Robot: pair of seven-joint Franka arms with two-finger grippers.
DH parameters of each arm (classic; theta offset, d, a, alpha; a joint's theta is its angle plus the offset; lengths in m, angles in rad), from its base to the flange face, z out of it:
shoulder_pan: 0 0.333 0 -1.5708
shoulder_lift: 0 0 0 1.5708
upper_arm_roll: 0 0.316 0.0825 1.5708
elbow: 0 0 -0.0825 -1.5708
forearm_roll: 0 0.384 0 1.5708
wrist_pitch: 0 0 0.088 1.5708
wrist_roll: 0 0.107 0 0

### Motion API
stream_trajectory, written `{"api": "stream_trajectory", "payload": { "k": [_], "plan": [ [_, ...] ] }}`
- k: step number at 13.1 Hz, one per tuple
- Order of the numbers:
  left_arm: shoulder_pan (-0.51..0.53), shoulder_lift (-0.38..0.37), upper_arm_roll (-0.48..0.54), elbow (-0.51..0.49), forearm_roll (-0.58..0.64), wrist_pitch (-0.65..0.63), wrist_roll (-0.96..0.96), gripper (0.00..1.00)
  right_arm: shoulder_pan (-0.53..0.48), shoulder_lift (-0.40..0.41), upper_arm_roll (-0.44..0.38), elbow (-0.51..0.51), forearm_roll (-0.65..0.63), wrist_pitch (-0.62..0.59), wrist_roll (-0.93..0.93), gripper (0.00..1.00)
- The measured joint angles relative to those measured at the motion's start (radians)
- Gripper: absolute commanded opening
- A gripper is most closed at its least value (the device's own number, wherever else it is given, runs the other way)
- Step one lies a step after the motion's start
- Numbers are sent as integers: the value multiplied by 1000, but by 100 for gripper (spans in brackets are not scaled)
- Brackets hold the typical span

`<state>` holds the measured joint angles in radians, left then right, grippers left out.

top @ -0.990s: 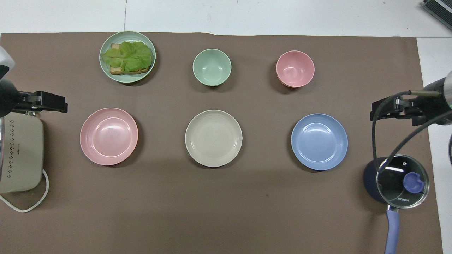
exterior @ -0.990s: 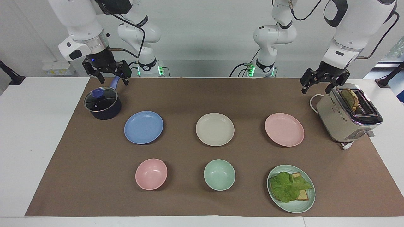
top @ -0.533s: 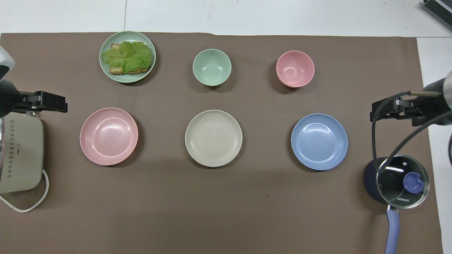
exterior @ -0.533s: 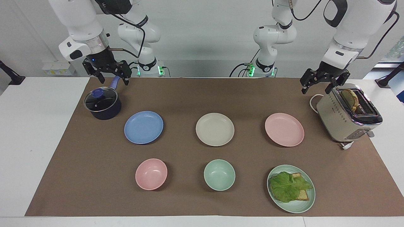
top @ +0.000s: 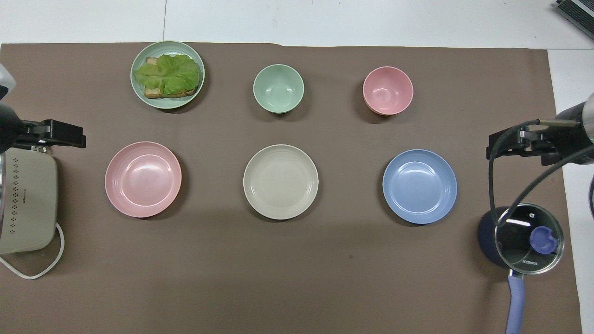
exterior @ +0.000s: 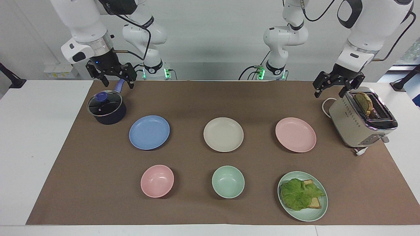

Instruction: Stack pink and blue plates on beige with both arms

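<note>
Three equal plates lie in a row across the brown mat: the blue plate (exterior: pixel 149 132) (top: pixel 419 186) toward the right arm's end, the beige plate (exterior: pixel 223 134) (top: pixel 280 181) in the middle, and the pink plate (exterior: pixel 295 134) (top: pixel 143 179) toward the left arm's end. All three are bare and apart from one another. My right gripper (exterior: pixel 117 82) (top: pixel 493 150) hangs open near the pot, holding nothing. My left gripper (exterior: pixel 329 92) (top: pixel 79 138) hangs open above the mat beside the toaster, also holding nothing.
A dark pot with a glass lid (exterior: pixel 106 108) stands beside the blue plate. A toaster (exterior: pixel 362 119) with bread in it stands beside the pink plate. Farther from the robots are a pink bowl (exterior: pixel 157 181), a mint bowl (exterior: pixel 228 181) and a mint plate (exterior: pixel 308 217) with lettuce and bread.
The left gripper has drifted a touch toward its own end of the table. The right gripper barely shifted. No plate has moved.
</note>
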<state>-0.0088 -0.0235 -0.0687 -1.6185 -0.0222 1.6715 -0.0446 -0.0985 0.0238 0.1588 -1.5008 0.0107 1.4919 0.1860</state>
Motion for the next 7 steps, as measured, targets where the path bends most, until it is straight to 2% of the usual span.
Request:
{"api": "stream_trajectory", "payload": {
  "k": [7],
  "plan": [
    [27, 0, 3, 0, 0, -3, 0, 100, 0, 0, 0, 0, 0, 0, 0, 100]
  ]
}}
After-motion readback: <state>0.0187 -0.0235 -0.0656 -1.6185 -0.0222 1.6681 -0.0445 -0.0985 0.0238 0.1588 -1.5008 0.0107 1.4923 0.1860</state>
